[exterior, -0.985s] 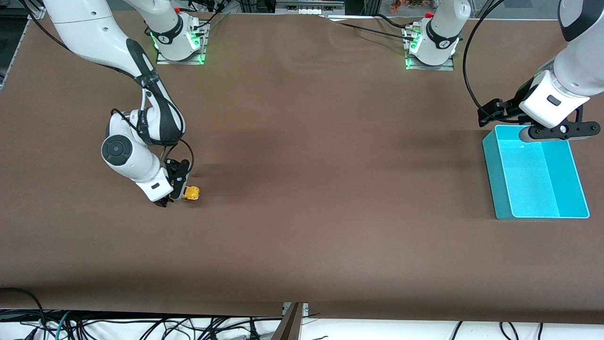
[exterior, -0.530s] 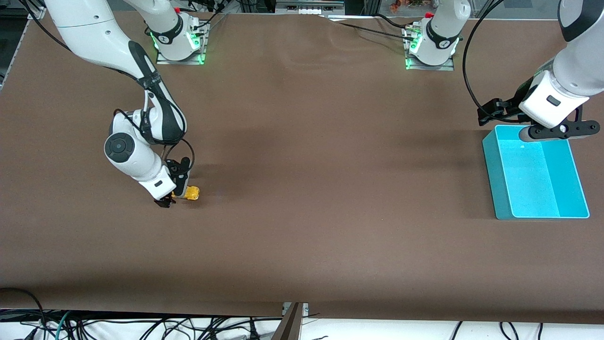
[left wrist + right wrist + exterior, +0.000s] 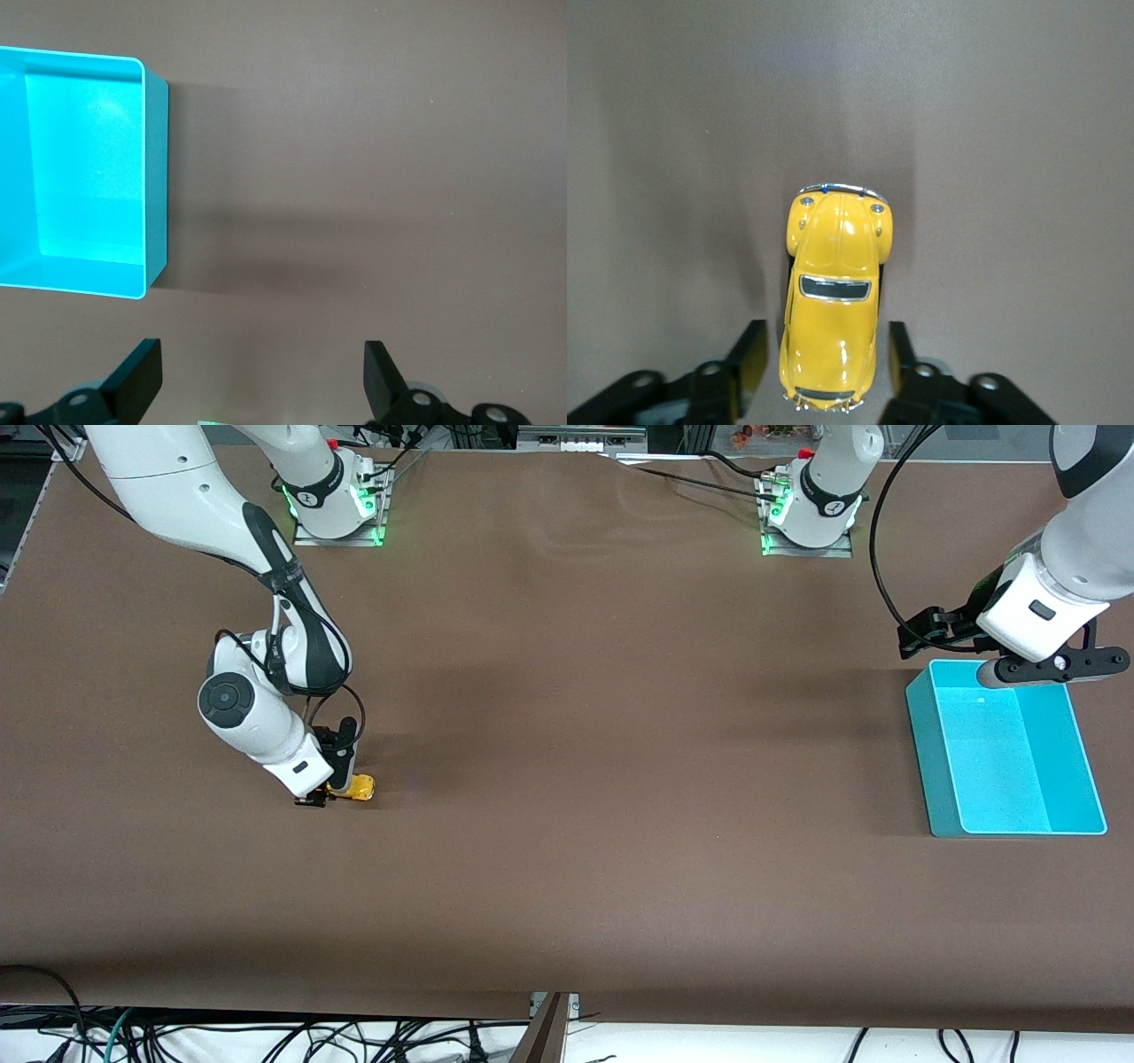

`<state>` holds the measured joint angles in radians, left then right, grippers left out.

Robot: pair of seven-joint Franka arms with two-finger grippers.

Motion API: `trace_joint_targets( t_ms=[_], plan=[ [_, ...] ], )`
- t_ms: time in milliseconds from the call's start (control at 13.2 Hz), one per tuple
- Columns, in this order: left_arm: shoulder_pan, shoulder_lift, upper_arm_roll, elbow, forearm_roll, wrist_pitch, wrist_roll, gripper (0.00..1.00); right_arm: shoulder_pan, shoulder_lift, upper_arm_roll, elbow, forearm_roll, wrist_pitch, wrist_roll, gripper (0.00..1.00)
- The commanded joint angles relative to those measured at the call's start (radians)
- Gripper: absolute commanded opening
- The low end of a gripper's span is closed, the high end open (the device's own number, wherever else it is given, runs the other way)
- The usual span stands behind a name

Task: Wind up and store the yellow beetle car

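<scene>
The right end effector (image 3: 824, 367) sits low on the counter (image 3: 567, 779), fingers flanking the yellow beetle car (image 3: 833, 305), whether gripping it I cannot tell. Well away from the car, the left end effector (image 3: 261, 381) hangs spread apart over the teal bin's (image 3: 926, 753) edge.

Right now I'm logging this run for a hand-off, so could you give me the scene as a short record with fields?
car: small glossy yellow beetle-shaped toy car, on the brown table toward the right arm's end
right pincer: down at the table, a finger each side of the car's rear, small gaps showing
left pincer: open, waiting beside the bin
bin: empty open turquoise plastic bin, toward the left arm's end
stage: car not yet lifted
</scene>
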<state>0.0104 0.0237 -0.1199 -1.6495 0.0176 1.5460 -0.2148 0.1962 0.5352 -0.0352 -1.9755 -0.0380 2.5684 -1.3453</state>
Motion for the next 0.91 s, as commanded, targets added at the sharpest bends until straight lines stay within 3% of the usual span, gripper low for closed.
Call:
trace_joint_targets(
  t_ms=[0, 833],
  plan=[
    [-0.003, -0.014, -0.001, -0.001, -0.001, -0.015, -0.014, 1.00, -0.011, -0.001, 0.009, -0.010, 0.004, 0.019, -0.070, 0.39],
    [-0.004, -0.011, 0.002, 0.002, -0.001, -0.015, -0.028, 1.00, -0.081, 0.006, 0.009, -0.011, 0.004, 0.021, -0.187, 0.38]
  ],
)
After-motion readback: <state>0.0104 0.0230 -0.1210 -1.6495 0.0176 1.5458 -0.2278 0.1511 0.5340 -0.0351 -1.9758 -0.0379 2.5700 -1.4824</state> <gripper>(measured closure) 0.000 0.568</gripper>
